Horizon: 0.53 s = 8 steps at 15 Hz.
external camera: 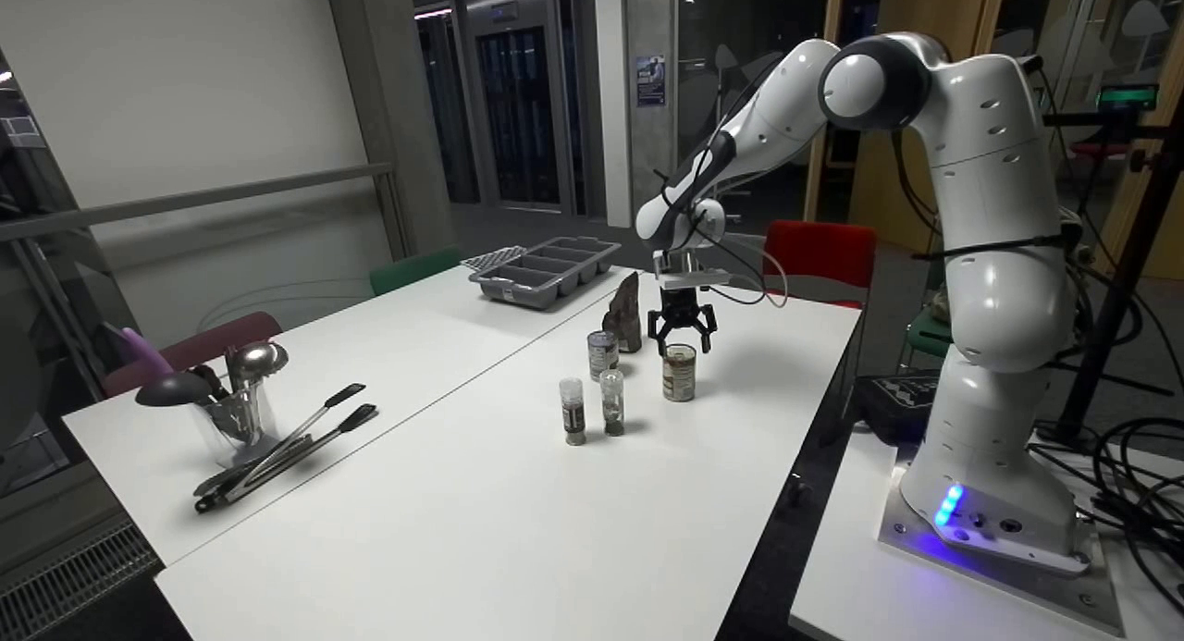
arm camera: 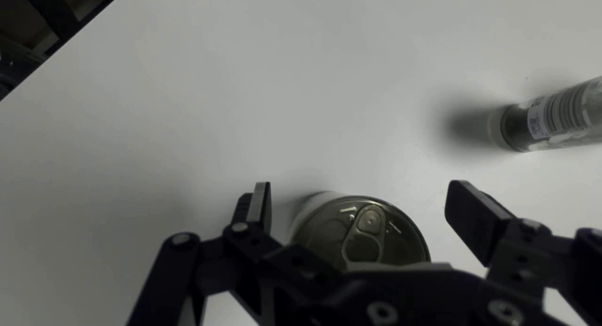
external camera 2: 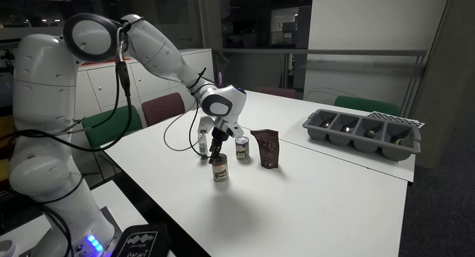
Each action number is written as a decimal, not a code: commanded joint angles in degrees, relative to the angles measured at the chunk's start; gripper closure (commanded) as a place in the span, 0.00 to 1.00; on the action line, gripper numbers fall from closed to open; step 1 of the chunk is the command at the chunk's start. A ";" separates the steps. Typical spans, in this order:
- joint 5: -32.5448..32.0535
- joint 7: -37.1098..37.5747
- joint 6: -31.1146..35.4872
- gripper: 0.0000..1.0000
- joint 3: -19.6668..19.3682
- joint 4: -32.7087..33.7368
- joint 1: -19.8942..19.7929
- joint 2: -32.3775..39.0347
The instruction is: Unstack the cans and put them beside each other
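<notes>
Claw (arm camera: 358,189), black and two-fingered, spread wide, holding nothing. Beige-labelled cylindrical metal can (external camera: 679,377) stands upright on white desk (external camera: 555,530) below it; wrist view shows me its ring-pull lid (arm camera: 362,234) between the fingers (arm camera: 470,218). Second labelled metal can (external camera 2: 242,148) near dark-brown pouch (external camera 2: 269,149). Can print too small to read; black case (external camera 2: 143,242) bears white Arabic-script lettering.

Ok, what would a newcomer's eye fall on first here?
Probably the white arm, arched high at the right of an exterior view, blue lights glowing low on it. Then the open end effector, over a standing can. A red chair behind them likely catches the eye too.
</notes>
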 commanded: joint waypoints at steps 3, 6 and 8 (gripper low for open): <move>-2.83 6.49 0.30 0.00 -1.51 0.68 1.71 0.31; -4.31 9.50 0.91 0.00 -1.97 0.71 2.41 0.31; -5.17 11.22 1.27 0.00 -2.18 0.86 2.82 0.30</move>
